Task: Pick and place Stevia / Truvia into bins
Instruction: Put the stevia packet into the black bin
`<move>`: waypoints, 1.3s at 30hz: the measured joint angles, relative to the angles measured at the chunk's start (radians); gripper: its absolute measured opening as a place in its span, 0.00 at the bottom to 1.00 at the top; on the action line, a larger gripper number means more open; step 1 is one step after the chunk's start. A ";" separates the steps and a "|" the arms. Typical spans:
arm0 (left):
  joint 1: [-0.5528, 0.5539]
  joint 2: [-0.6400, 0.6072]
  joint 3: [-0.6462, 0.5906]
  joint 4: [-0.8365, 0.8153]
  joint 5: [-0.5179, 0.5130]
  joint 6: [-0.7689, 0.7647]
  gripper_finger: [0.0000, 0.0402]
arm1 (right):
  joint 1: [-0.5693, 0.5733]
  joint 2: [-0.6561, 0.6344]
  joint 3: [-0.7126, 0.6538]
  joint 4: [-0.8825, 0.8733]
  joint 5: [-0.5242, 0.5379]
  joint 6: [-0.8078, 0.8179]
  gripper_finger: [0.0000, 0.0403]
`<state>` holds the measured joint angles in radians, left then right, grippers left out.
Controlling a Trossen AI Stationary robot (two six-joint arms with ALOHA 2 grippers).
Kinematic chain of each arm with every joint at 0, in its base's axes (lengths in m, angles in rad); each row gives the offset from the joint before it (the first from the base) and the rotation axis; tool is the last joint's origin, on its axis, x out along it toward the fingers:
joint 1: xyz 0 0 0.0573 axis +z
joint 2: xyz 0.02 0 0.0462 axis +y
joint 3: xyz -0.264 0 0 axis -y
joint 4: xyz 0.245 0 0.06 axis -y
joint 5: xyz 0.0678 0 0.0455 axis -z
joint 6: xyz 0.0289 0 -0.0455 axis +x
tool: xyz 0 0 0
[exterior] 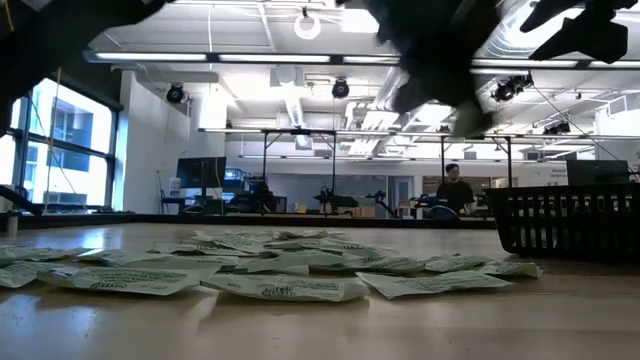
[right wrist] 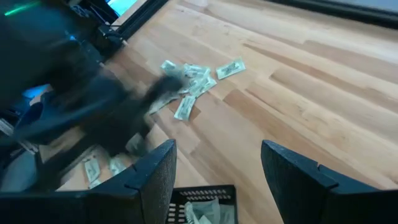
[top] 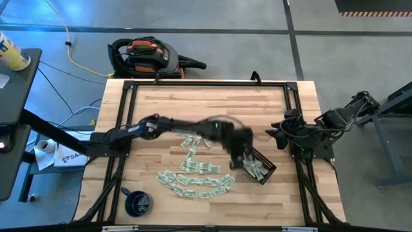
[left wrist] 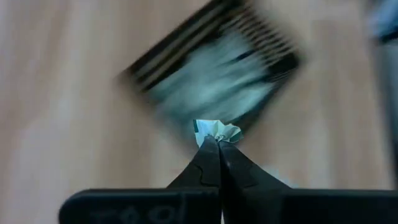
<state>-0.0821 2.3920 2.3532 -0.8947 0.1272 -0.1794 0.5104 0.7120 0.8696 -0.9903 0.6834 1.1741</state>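
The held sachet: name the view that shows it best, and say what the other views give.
The left wrist view: the sachet sits crumpled in the shut left pincer, above the tray. The high view hides it under the left arm over the tray. The low and right wrist views show only the blurred arm, no held sachet.

table [top: 161,109]: pale wood, smooth | sachets [top: 193,183]: paper, crinkly | tray [exterior: 570,220]: black plastic grid

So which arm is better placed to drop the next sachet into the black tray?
The left. Its pincer is shut on a crumpled sachet and hangs over the black tray. The right pincer is open and empty, parked at the table's right edge.
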 joint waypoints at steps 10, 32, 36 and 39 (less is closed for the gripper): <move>-0.102 0.049 -0.003 0.386 -0.123 -0.021 0.06 | 0.000 0.000 0.000 0.002 -0.005 -0.004 0.56; -0.005 -0.012 0.005 0.005 -0.191 0.020 0.51 | 0.000 0.001 0.000 0.005 -0.010 -0.004 0.56; 0.072 -0.035 0.003 -0.217 -0.268 -0.045 0.49 | -0.009 0.001 0.000 -0.019 -0.002 0.014 0.56; 0.147 -0.039 0.003 -0.310 -0.267 -0.126 0.47 | -0.033 0.001 0.000 -0.036 -0.014 0.028 0.56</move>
<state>0.0651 2.3534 2.3565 -1.2050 -0.1399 -0.3052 0.4772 0.7132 0.8696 -1.0264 0.6695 1.2022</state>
